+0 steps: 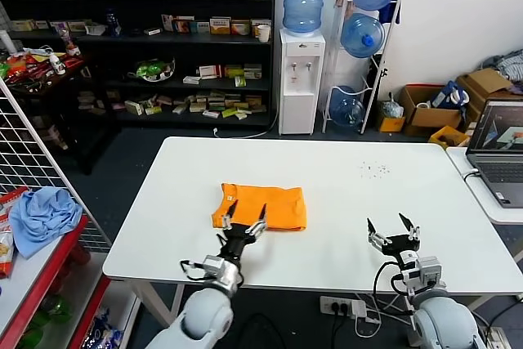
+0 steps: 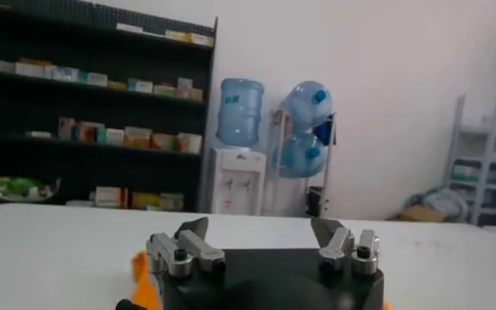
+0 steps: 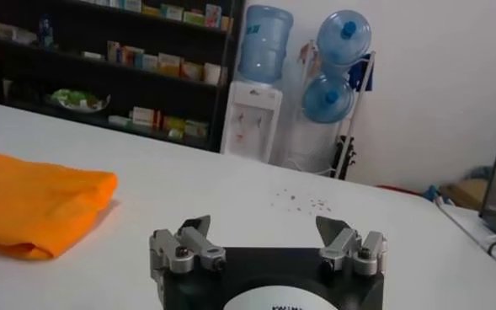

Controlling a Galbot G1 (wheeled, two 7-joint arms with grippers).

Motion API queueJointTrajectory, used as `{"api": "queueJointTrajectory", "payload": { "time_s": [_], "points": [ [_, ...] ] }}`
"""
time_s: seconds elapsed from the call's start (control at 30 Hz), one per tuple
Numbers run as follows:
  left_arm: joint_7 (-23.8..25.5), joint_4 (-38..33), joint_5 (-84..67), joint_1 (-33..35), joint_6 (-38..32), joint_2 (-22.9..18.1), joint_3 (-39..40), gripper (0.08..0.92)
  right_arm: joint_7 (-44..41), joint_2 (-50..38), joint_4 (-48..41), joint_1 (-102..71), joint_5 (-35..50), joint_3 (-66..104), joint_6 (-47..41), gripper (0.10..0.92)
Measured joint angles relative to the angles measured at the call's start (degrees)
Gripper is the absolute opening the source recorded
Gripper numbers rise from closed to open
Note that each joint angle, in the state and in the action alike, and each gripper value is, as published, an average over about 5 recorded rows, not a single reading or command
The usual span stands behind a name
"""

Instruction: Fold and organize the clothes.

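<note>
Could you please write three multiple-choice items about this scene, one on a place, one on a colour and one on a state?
1. Where does the T-shirt lie?
A. On the white table, just beyond the left gripper
B. On the red shelf
C. On the laptop

2. What colour is the T-shirt?
A. Light blue
B. Bright orange
C. White

3. How do the two grippers stand?
A. Both open, holding nothing
B. Left shut on the T-shirt
C. Right gripper shut on the T-shirt

Answers:
1. A, the folded shirt lies mid-table, ahead of the left gripper.
2. B, the fabric is orange in the head and right wrist views.
3. A, each wrist view shows its fingers spread with nothing between them.
</note>
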Motion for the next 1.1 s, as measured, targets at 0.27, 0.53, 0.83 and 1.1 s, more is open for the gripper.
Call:
{"api": "queueJointTrajectory", "payload": {
  "time_s": [0.27,0.53,0.83,1.1],
  "points": [
    [1.25,-1.26,5.09,4.32,0.41,4.94,-6.52,0.823,-4.02,3.82,0.3,0.97,-2.03,2.61,0.02,0.823],
    [3.57,-2.43,9.45,7.46,3.24,5.42,-12.78,0.823,-7.03,7.46,0.71,0.95,-4.74,5.32,0.63,0.823],
    [6.95,-5.25,12.58,9.09,7.35,2.94,-18.82,0.823,-9.0,11.5,1.11,0.83,-8.09,5.85,0.78,0.823],
    [7.86,-6.77,14.04,9.84,8.22,1.82,-21.16,0.823,-9.43,13.35,1.2,0.68,-9.23,6.12,1.19,0.823]
  ]
}}
